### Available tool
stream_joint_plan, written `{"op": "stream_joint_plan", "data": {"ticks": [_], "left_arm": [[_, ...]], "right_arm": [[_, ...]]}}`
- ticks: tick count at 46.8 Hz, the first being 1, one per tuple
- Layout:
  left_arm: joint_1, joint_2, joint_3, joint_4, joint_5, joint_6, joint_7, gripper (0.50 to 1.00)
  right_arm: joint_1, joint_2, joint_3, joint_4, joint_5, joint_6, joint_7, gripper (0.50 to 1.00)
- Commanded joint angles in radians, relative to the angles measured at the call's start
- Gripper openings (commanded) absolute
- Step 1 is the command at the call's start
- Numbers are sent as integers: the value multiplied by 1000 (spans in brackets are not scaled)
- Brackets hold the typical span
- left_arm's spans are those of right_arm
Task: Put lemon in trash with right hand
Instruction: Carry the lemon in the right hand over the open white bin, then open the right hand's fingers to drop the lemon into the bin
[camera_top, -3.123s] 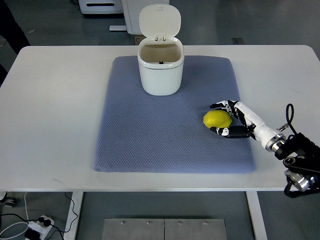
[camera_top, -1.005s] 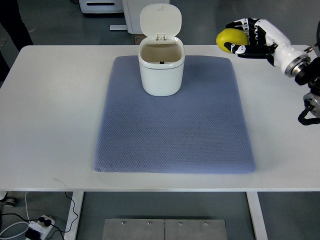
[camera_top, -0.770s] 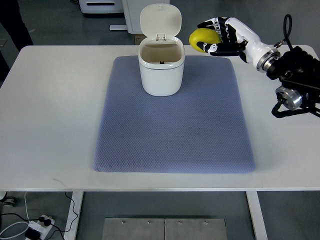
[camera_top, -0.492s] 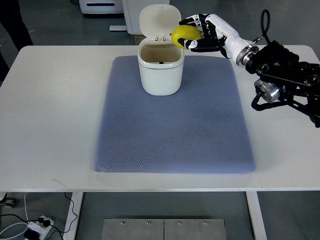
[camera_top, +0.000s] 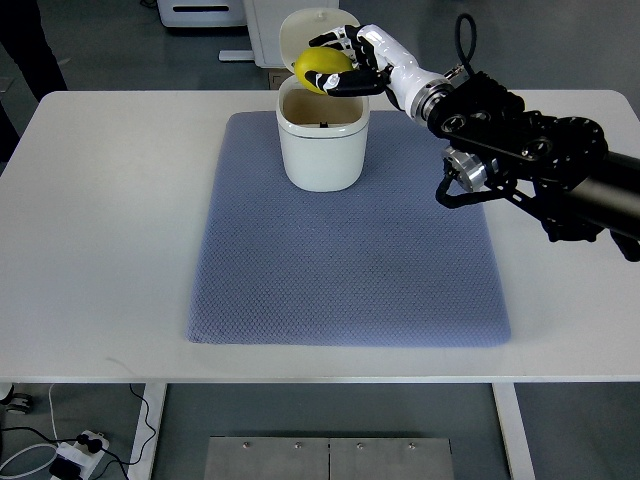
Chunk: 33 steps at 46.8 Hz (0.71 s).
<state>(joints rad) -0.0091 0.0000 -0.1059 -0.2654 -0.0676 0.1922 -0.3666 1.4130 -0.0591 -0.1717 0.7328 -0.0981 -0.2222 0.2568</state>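
The right hand (camera_top: 338, 68), white with black finger joints, comes in from the right edge on a black arm and is closed around the yellow oval lemon (camera_top: 319, 70), with fingers above it and a thumb below. The lemon is held in the air, at the left side of the palm, over the open mouth of the small white plastic trash bin (camera_top: 321, 150). It seems to sit toward the back rim of the opening, just in front of the raised white hinged lid (camera_top: 296, 22). So the bin lies directly below the lemon, and I judge that opening the fingers should let it drop inside. The bin stands on the blue-grey woven mat (camera_top: 345, 260) on the white tabletop (camera_top: 100, 200). The left hand is not visible.
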Motion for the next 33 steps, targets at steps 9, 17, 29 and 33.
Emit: {"op": "stream_joint_plan", "data": {"ticks": [9,17,29,33], "left_arm": [[0,0,0,0,0,0,0,1000],[0,0,0,0,0,0,0,1000],[0,0,0,0,0,1,0,1000],[0,0,0,0,0,1,0,1000]], "right_arm": [[0,38,-3,-44,-3,18,-1,500],[-11,38,-12,-49,-12,18,5,500],[-12,36,-23,-47,-12,14,15,788],[-12,36,-23,-44,-14,14,15,822]]}}
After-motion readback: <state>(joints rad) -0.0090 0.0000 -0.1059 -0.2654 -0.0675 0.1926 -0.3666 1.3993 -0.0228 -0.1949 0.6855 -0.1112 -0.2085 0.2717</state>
